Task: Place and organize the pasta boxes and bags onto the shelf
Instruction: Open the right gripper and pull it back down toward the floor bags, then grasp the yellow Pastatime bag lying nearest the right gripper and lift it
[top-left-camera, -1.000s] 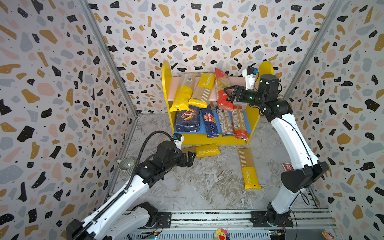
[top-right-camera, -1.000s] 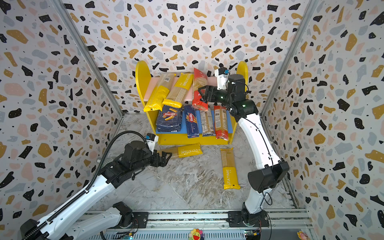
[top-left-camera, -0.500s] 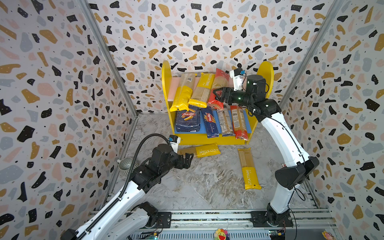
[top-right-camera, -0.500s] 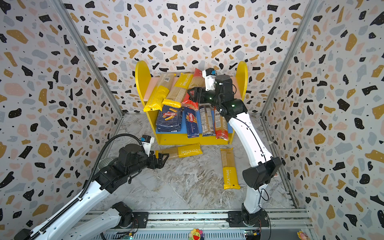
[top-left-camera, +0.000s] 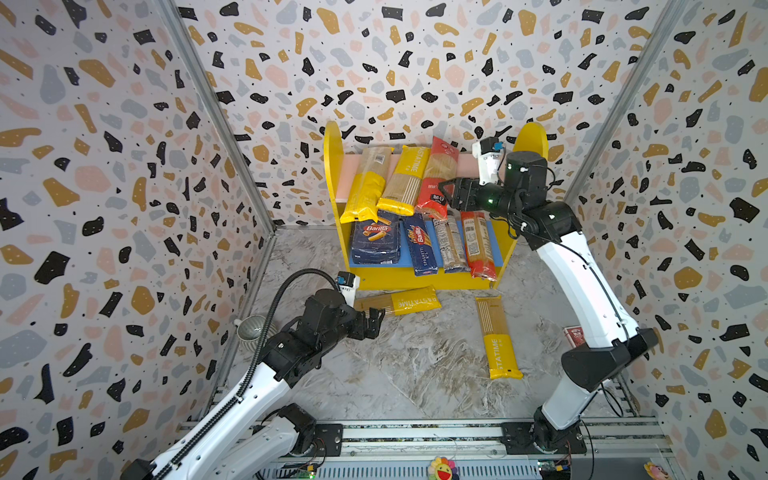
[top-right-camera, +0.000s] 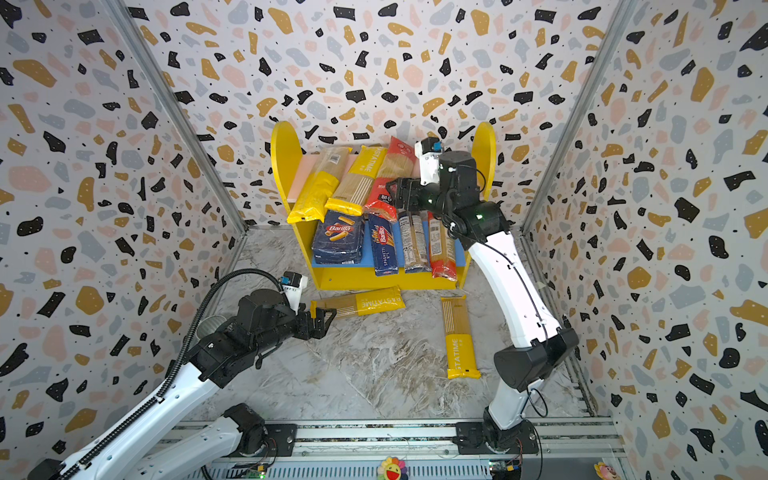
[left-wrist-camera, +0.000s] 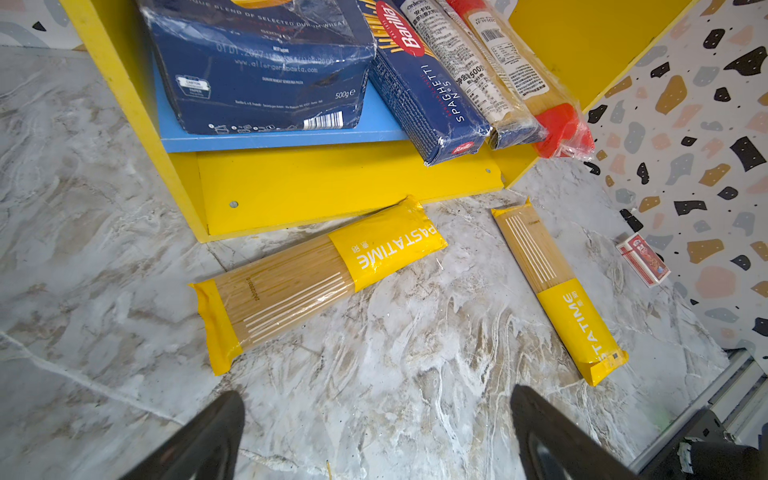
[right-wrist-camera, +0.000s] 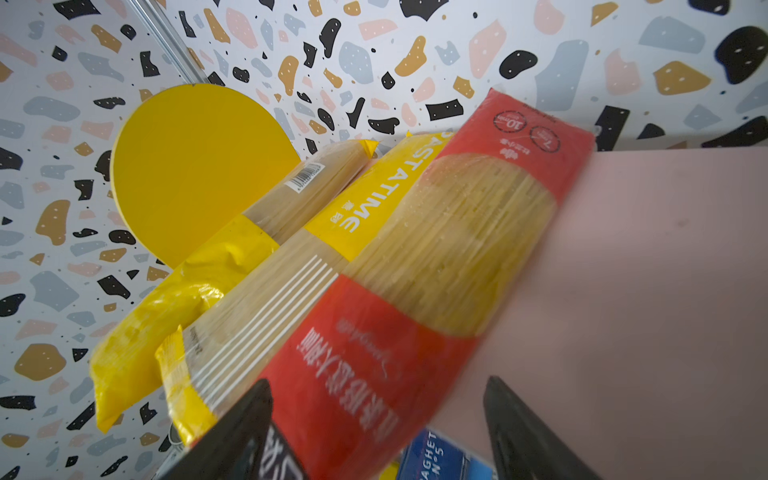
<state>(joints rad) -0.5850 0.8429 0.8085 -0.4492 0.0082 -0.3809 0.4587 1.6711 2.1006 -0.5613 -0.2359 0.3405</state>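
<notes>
Left gripper (left-wrist-camera: 376, 395) spread near loose PASTATIME bag (left-wrist-camera: 316, 282), right gripper (right-wrist-camera: 377, 383) spread at red bag (right-wrist-camera: 436, 257) (Barilla boxes (left-wrist-camera: 266, 70) below)

Marble floor (top-left-camera: 395, 386), shelf (top-left-camera: 419, 279) standing, two yellow bags (top-left-camera: 399, 302) lying flat

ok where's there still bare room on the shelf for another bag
Upper pink board: bare between the red bag and the right yellow side, though the right arm hovers there. Lower blue board: crowded, only thin strips.
</notes>
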